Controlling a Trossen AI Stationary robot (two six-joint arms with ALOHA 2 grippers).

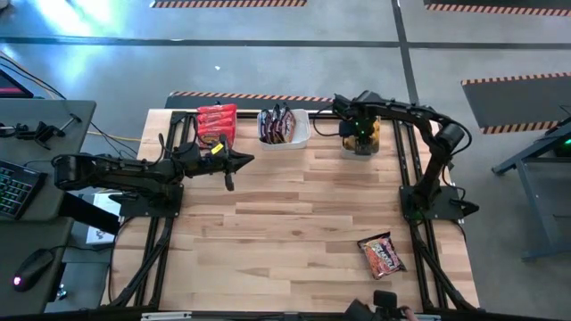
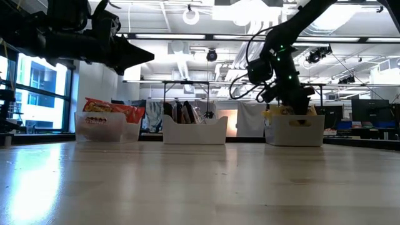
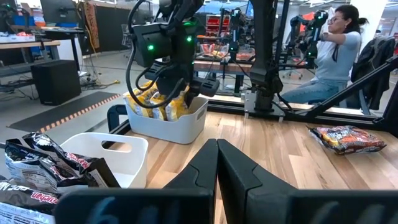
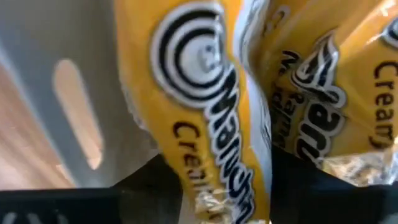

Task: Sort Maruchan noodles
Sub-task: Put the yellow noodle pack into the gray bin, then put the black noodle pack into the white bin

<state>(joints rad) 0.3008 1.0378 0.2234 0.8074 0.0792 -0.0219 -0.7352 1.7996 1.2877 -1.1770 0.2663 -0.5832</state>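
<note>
The right gripper (image 1: 361, 134), upper right, is down in the tub of yellow Maruchan packets (image 4: 205, 112); its grip is unclear. The left gripper (image 1: 239, 161) is closed and empty. The packets look light, crinkly and slippery; pinch an edge.

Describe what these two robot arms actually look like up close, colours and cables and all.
Both arms are dark, nearly black, made of slim jointed segments. The left arm ends in two flat, pointed dark fingers. The right arm carries a boxy wrist block with small green lights and looping black cables along it. A small yellow label can be made out on the left wrist.
</note>
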